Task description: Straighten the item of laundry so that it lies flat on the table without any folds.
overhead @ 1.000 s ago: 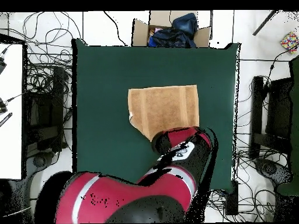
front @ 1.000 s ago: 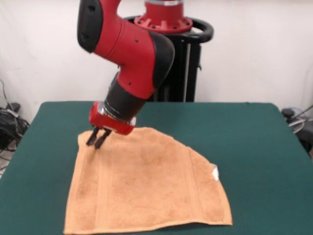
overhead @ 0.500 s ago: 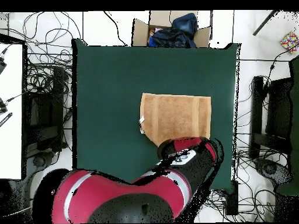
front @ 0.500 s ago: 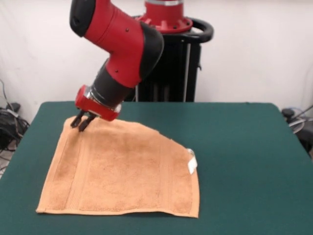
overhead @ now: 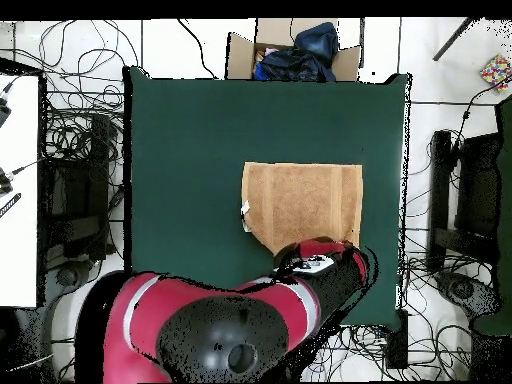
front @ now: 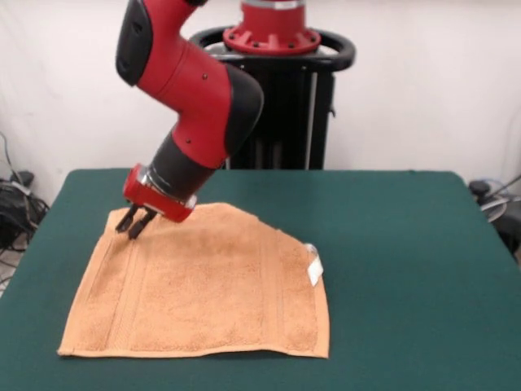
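Table (front: 391,244): big rectangle, dark green felt-like top, matte, much wider than the towel. In overhead view its long axis runs left-right (overhead: 180,130).

My arm (front: 191,98): red shell w/ black joints, rounded, comes down at a slant toward the towel's far left corner in front view. In overhead it covers the towel's near edge (overhead: 250,320).

Towel (front: 203,289): orange-tan terry, nubby pile, roughly square but 1 corner is off. Lies on the table left of centre in front view; in overhead (overhead: 305,200) it sits right of centre, toward my base. Edges run approx parallel w/ the table edges; overhead shows it slightly wider than deep, so long axis goes along the table's length. Woven border bands run front-to-back near the left and right sides in front view. Far right corner is cut on a diagonal, looks folded or pulled in, so the outline slopes from the far edge down to the right side. Rest of the cloth lies flat, near edge a bit wavy.

Gripper (front: 135,222): 2 thin dark fingers under a red flange, tips close together, narrow, down at the far left corner of the towel. Can't tell for sure if cloth is pinched between them.

Tag (front: 314,269): small, white, on the right edge, sticking up a bit.
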Motion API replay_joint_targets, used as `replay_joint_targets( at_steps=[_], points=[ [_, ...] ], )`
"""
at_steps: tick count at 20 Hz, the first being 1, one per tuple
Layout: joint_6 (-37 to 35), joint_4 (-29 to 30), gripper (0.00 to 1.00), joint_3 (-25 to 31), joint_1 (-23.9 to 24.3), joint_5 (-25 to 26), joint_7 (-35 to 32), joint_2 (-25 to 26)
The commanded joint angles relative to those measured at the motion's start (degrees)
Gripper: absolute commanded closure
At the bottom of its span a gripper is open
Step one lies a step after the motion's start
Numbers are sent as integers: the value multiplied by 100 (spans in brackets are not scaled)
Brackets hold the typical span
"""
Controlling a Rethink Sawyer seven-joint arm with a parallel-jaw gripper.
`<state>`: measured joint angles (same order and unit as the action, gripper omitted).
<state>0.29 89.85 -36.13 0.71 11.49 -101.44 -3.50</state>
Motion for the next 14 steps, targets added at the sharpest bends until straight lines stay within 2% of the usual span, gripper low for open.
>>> replay_joint_targets(
  at_steps=[1, 9, 14],
  points=[
    [711, -264, 100, 334, -16, -999, -1611, 754],
    [894, -546, 100, -270, -339, -1739, -1365, 1197],
    [960, -784, 100, -308, -244, -1987, -1124, 1396]
  ],
)
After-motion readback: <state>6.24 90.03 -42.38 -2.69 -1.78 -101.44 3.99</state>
